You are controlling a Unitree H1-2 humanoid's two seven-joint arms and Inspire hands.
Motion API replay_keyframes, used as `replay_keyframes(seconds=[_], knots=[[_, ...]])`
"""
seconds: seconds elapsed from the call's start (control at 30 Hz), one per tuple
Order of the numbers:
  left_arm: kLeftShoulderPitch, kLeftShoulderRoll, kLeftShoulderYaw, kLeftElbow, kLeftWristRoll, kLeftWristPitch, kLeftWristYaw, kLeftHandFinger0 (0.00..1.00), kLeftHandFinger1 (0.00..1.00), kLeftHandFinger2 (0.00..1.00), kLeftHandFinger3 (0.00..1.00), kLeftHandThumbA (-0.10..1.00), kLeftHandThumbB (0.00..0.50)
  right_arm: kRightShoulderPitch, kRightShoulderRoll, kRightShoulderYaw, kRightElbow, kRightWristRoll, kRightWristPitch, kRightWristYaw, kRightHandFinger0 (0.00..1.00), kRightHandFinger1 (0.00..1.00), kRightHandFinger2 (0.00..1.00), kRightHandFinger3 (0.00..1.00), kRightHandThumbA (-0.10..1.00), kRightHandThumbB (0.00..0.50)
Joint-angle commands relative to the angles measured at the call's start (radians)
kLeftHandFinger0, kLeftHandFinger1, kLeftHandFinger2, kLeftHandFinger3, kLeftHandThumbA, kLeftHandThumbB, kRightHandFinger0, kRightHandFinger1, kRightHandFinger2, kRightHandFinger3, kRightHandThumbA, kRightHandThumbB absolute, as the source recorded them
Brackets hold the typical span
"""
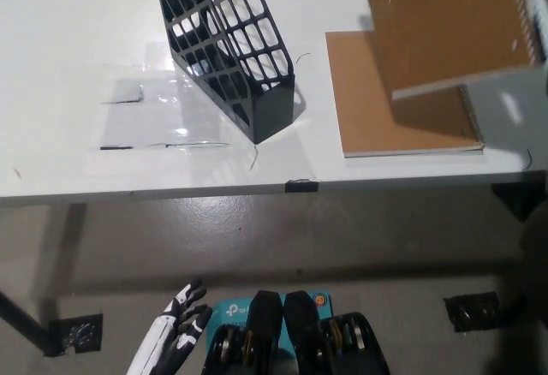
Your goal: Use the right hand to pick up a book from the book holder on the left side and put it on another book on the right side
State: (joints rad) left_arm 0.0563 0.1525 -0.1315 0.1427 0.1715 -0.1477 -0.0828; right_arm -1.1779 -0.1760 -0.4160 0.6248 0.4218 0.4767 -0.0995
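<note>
- The white left robot hand (171,341) rests low at the lower left, below the bench (68,67) edge, fingers spread, holding nothing.
- The right robot hand is out of view.
- A brown book (449,24) hangs tilted above the flat brown book (377,114) at the right.
- The black book holder (227,41) stands empty.

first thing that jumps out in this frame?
A brown book hanging tilted in the air at top right, over a second brown book lying flat on the white table; the hand carrying it is out of view. Next, the black mesh book holder leaning at table centre-left, apparently empty. The white left hand rests low at bottom left, fingers apart.
</note>
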Motion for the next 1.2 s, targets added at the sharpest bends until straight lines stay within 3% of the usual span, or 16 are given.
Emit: replay_keyframes(seconds=[0.0,0.13,0.27,0.3,0.33,0.37,0.43,0.63,0.8,0.87,0.97,1.17], knots=[[0.014,-0.003,0.001,-0.017,-0.01,-0.03,-0.001,0.82,0.88,0.95,0.99,0.88,0.094,-0.034,0.02,0.002,0.079,0.033,-0.072,0.056,0.0,0.32,0.78,1.0,-0.1,0.075],[0.013,-0.007,-0.002,-0.014,-0.011,-0.038,0.0,0.81,0.88,0.94,0.99,0.88,0.092,-0.019,0.026,0.002,0.212,0.026,-0.145,0.092,0.0,0.25,0.8,1.0,-0.1,0.067],[0.011,-0.009,0.002,-0.015,-0.012,-0.044,0.005,0.8,0.87,0.93,0.98,0.87,0.09,-0.034,0.024,0.012,0.341,-0.001,-0.216,0.09,0.0,0.25,0.85,1.0,-0.1,0.093],[0.01,-0.009,0.002,-0.011,-0.01,-0.05,0.007,0.8,0.87,0.93,0.98,0.87,0.097,-0.036,0.021,0.017,0.367,-0.009,-0.227,0.089,0.0,0.3,0.87,0.77,-0.1,0.104],[0.008,-0.009,0.002,-0.009,-0.008,-0.053,0.008,0.8,0.87,0.93,0.98,0.87,0.098,-0.04,0.016,0.021,0.393,-0.015,-0.24,0.09,0.0,0.37,0.88,0.92,-0.1,0.097],[0.009,-0.009,0.002,-0.013,-0.011,-0.047,0.005,0.81,0.88,0.94,0.98,0.87,0.097,-0.042,0.008,0.036,0.424,-0.033,-0.262,0.097,0.0,0.4,0.89,1.0,-0.1,0.106],[0.009,-0.006,-0.001,-0.013,-0.005,-0.052,0.005,0.81,0.89,0.94,0.99,0.88,0.083,-0.041,-0.002,0.052,0.464,-0.05,-0.303,0.096,0.0,0.43,0.85,1.0,-0.1,0.101],[0.01,-0.005,0.0,-0.024,-0.003,-0.04,0.003,0.82,0.9,0.96,0.99,0.89,0.106,-0.054,-0.031,0.08,0.565,-0.087,-0.383,0.055,0.0,0.34,0.77,1.0,-0.1,0.098],[0.006,-0.005,0.001,-0.013,-0.007,-0.054,0.004,0.82,0.89,0.95,0.98,0.89,0.088,-0.069,-0.06,0.109,0.602,-0.111,-0.408,0.038,0.0,0.39,0.78,0.99,-0.1,0.078],[0.01,-0.005,0.001,-0.014,-0.006,-0.055,0.005,0.82,0.89,0.95,0.98,0.89,0.087,-0.077,-0.07,0.108,0.62,-0.109,-0.413,0.033,0.0,0.4,0.8,0.93,-0.1,0.087],[0.014,-0.006,-0.002,-0.017,0.0,-0.051,0.006,0.82,0.9,0.95,0.98,0.89,0.083,-0.093,-0.084,0.094,0.624,-0.1,-0.412,0.025,0.0,0.42,0.85,1.0,-0.1,0.068],[0.015,-0.008,-0.001,-0.024,0.0,-0.044,0.006,0.82,0.9,0.95,0.99,0.88,0.082,-0.158,-0.126,0.076,0.627,-0.085,-0.399,0.02,0.0,0.47,0.89,1.0,-0.1,0.105]])
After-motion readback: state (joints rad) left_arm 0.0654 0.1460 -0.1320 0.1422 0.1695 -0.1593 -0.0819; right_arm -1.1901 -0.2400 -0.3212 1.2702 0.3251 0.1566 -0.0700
